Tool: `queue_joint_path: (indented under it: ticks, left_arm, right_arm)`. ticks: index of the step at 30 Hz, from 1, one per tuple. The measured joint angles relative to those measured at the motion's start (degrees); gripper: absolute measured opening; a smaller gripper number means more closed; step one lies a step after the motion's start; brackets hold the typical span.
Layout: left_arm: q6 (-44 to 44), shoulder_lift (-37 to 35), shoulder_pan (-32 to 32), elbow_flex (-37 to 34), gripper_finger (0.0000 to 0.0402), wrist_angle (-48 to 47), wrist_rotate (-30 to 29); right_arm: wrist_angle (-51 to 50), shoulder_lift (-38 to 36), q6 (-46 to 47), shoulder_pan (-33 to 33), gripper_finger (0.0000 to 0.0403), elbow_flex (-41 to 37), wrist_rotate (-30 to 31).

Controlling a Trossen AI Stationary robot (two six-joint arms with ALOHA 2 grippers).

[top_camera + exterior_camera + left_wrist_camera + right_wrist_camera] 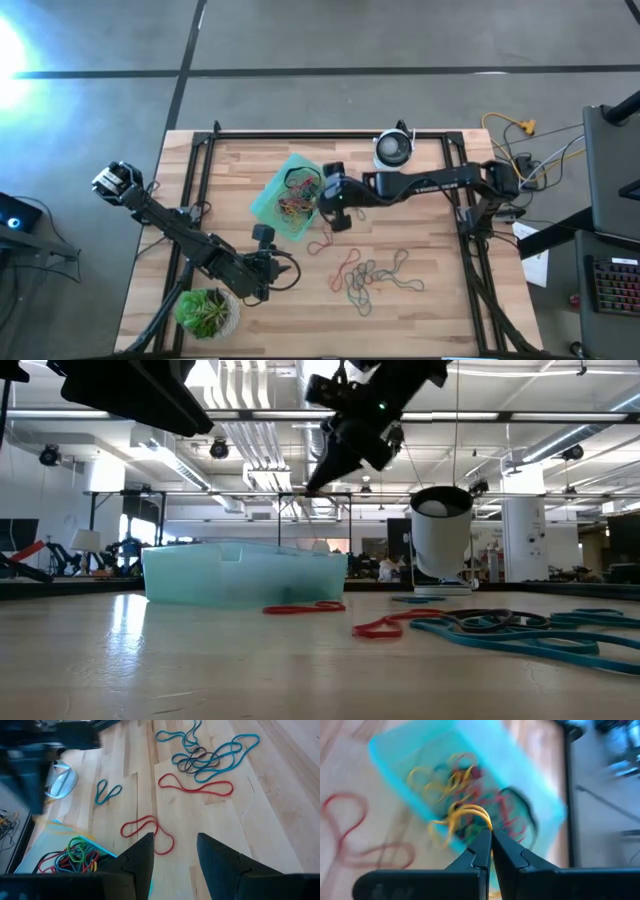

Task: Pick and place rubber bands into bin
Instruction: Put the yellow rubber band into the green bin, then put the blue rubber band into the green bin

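The right hand (490, 840) hangs above the near edge of the teal bin (268, 200), its fingers pinched together on a yellow rubber band (462, 815) that curls out from between the tips and droops toward the tangle already lying in the tray. In the high view this hand (330, 200) sits just at the bin's right-hand wall, and the low view shows it well clear of the worktop (430, 320), above the tray's rim. So what the coming move turns on is vertical: the bin lies almost straight below the clamped band, a little toward the tray's middle, and I judge that a small shift inward followed by a release would drop the loop among the others. The bin's long axis runs on a diagonal across the worktop, so the band would do best let go over the centre rather than the corner. The left hand (172, 855) waits near the front of the worktop by the potted plant (207, 312), its fingers apart and holding nothing; just ahead of it lies a red rubber band (147, 832), and farther on a loose cluster of blue, grey and red bands (202, 757) that has yet to be gathered.
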Motion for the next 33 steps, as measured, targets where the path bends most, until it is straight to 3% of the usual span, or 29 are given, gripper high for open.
queue_joint_path:
  ticks: [6,19,25,33]
  left_arm:
    - [0.0,0.0,0.0,0.0,0.0135,0.0,0.0]
    - [0.0,0.0,0.0,0.0,0.0135,-0.1,0.1]
    - [0.0,0.0,0.0,0.0,0.0135,0.0,0.1]
    - [0.0,0.0,0.0,-0.1,0.0135,-0.1,0.1]
  right_arm:
    - [3.6,0.0,-1.9,-3.5,0.0008,1.6,-0.2]
    - [9.4,3.7,1.6,-10.4,0.0008,0.4,-12.3]
    - [10.7,5.8,4.1,-11.3,0.0009,0.4,-12.8]
    - [10.8,5.9,7.0,-12.0,0.0069,0.4,-15.3]
